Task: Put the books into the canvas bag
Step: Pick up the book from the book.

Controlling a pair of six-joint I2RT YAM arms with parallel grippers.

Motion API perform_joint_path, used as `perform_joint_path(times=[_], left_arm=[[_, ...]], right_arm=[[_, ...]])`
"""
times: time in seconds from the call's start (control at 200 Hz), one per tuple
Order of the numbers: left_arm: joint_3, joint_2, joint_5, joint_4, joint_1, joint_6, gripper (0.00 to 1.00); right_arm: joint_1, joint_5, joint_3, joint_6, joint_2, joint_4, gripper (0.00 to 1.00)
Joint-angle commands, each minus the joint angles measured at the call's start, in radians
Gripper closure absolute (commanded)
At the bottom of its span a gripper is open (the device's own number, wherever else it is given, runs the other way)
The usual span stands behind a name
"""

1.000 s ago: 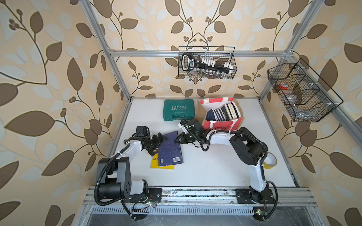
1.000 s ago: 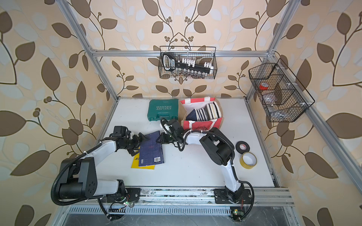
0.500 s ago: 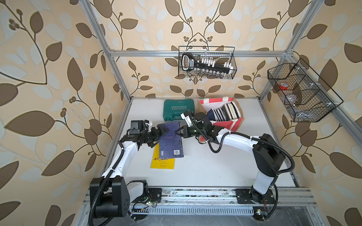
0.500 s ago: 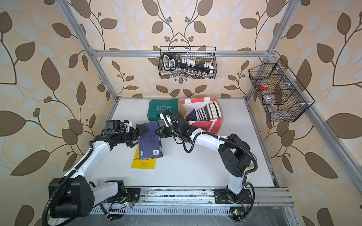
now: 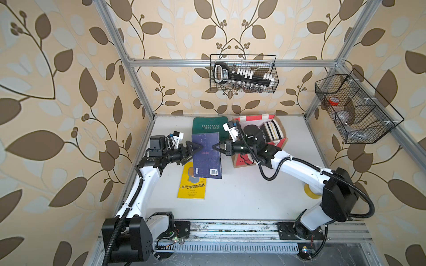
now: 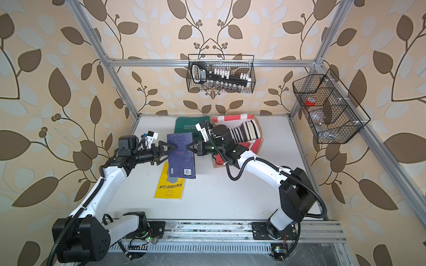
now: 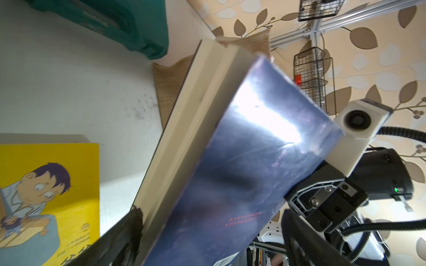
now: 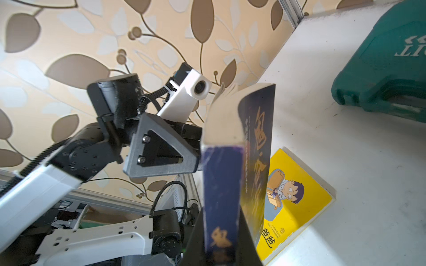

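Right gripper pinches a glossy navy book above the white counter; left gripper gapes wide. Only the right wrist view shows its gold lettering.

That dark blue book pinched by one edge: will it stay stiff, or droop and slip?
It probably flexes: the navy book is a paperback, and its pages fan apart in the right wrist view. Its glossy cover throws glare, so it may be slippery. The right claw pinches only the spine, so it could swing.
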Motion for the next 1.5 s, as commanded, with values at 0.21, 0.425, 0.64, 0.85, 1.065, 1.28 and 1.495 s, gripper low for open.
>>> perform_joint_path(times=[0.21,0.425,0.64,0.85,1.065,1.28,1.495], left_arm=[[0.045,-0.048,0.144,0.105,-0.15,-0.011,0.01],[0.041,-0.067,0.168,0.218,-0.217,-0.07,0.01],[0.036,-0.076,0.097,0.245,-0.268,-0.081,0.01],[0.017,-0.047,-0.018,0.304,-0.27,-0.149,0.01],[-0.011,-0.05,0.025,0.465,-0.3,-0.209,0.01],[-0.026,-0.009,0.019,0.52,-0.307,-0.238,0.01],[-0.044,-0.023,0.128,0.723,-0.329,-0.359,0.01]], right_arm=[[-0.112,-0.235,-0.081,0.191,-0.131,0.303,1.0],[-0.144,-0.24,-0.115,0.225,-0.195,0.341,1.0],[-0.196,-0.267,-0.154,0.319,-0.239,0.427,1.0],[-0.207,-0.274,-0.149,0.335,-0.293,0.424,1.0],[-0.245,-0.292,-0.156,0.369,-0.325,0.433,1.0],[-0.258,-0.304,-0.164,0.414,-0.332,0.476,1.0],[-0.297,-0.295,-0.21,0.401,-0.312,0.478,1.0]])
